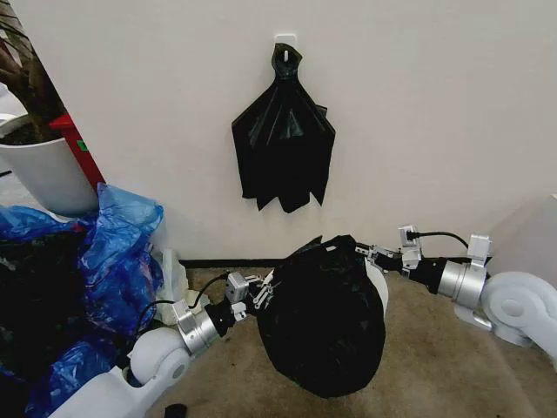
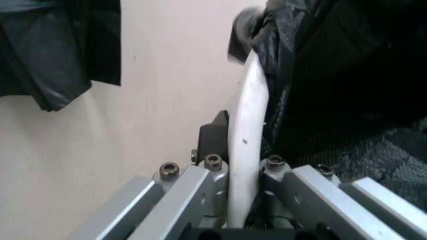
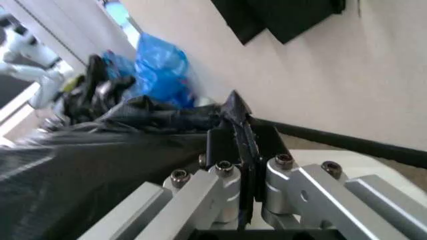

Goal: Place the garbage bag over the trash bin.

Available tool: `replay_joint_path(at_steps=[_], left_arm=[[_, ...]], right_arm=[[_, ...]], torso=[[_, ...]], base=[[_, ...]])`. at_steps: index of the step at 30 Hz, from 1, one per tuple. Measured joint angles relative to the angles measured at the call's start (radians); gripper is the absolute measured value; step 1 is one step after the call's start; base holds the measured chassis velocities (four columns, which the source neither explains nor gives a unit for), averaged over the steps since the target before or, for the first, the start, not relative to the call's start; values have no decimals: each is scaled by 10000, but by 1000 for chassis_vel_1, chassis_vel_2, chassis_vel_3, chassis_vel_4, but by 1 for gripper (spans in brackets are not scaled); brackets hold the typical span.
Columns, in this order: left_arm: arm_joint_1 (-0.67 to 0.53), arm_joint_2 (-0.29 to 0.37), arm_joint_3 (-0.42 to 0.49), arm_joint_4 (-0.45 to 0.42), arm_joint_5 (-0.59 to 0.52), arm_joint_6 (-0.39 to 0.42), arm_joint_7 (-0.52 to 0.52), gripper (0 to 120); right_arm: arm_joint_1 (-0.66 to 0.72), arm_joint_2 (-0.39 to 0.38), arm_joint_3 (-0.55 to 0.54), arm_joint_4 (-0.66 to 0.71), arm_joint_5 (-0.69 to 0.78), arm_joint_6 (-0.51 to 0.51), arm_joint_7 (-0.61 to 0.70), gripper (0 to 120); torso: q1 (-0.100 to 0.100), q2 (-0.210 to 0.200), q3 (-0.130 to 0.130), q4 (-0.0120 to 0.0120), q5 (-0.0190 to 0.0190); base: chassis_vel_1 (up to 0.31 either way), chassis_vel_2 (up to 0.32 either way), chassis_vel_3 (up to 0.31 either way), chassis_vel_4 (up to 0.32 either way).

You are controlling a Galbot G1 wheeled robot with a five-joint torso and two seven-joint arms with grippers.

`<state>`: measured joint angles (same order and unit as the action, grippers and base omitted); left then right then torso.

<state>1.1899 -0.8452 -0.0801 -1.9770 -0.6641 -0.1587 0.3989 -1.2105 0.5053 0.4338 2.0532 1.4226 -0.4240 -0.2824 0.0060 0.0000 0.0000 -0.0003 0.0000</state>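
Left gripper (image 1: 259, 294), lower centre: clamped on bin (image 2: 245, 150) rim with bag (image 1: 326, 318) film. Right gripper (image 1: 372, 254), centre right: pinching bag edge at opposite rim. Bag drapes the lifted, tilted bin. Step judged: stretching the mouth over the rim; next, pull film down evenly. Nearby: hanging black bags (image 1: 283, 144) upper centre, blue bags (image 1: 117, 252) left, clear of the work

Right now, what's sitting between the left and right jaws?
In the head view, the trash bin, almost wholly draped in the garbage bag, lies between the left gripper and right gripper, each clamped at the rim.
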Motion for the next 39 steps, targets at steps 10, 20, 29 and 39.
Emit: replay_joint_path(at_steps=[10, 20, 29, 39], left_arm=[[65, -35, -59, -111, -6, -72, 164, 1], [209, -175, -119, -194, -796, 186, -165, 1], [255, -375, -228, 41, -2024, 881, -1445, 1], [286, -677, -42, 39, -2049, 1439, -4002, 1]], right_arm=[[-173, -263, -138, -514, -1116, 187, -559, 0], [-294, -270, 43, -397, -1542, 566, -599, 13], [-547, -337, 951, 458, -864, 745, -106, 57], [-384, 720, 1584, 2661, -819, 238, 4753, 92]], torso=[[0, 0, 0, -1, 0], [0, 0, 0, 0, 1], [0, 0, 0, 0, 0], [0, 0, 0, 1, 0]], base=[[0, 0, 0, 0], [0, 0, 0, 0], [0, 0, 0, 0], [0, 0, 0, 0]])
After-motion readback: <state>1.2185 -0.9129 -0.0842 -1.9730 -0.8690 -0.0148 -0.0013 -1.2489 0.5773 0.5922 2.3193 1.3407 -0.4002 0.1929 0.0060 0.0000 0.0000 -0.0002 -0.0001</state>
